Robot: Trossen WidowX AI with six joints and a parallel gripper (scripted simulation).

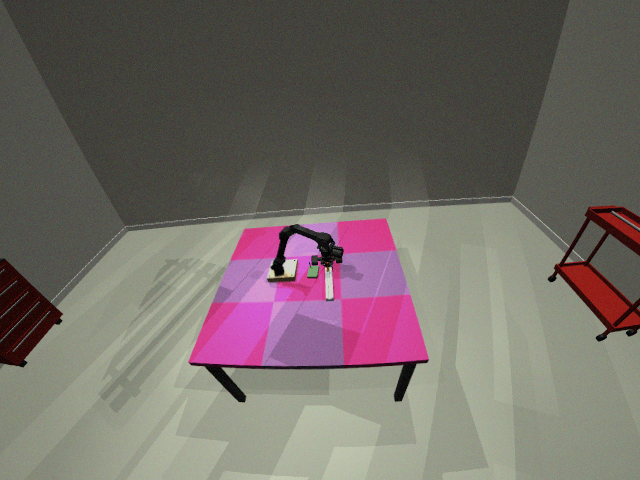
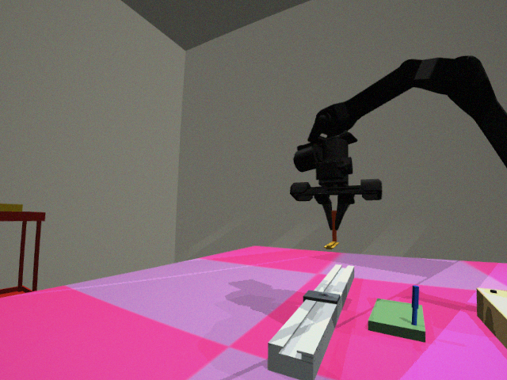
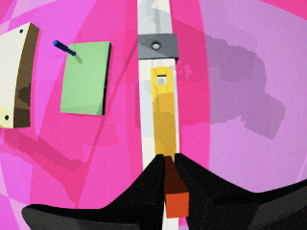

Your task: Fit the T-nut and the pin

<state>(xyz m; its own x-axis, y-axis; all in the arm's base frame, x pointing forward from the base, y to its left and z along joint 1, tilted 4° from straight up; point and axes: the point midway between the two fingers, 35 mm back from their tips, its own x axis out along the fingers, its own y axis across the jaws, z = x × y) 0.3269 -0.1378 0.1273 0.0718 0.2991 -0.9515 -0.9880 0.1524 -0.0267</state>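
Brass T-nut (image 2: 331, 245) (image 3: 164, 115) hangs above the aluminum rail (image 1: 329, 286) (image 2: 292, 337) (image 3: 148, 110), its orange handle (image 2: 333, 226) (image 3: 177, 204) pinched in the hand (image 1: 327, 265) (image 2: 333, 228) (image 3: 168, 160). Blue pin (image 2: 415, 304) (image 3: 64, 48) stands in the green tray (image 1: 312, 271) (image 2: 396, 317) (image 3: 86, 79).

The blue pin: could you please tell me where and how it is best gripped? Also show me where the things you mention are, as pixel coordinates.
Probably by the upper shaft of the blue pin (image 2: 415, 295) (image 3: 63, 47), coming from above with fingers on opposite sides: it stands upright in the green tray (image 2: 394, 317) (image 3: 86, 79), its slim top rising free and the lower end down at the tray.

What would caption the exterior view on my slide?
Jaws grip the T-nut's orange handle above the aluminum rail.
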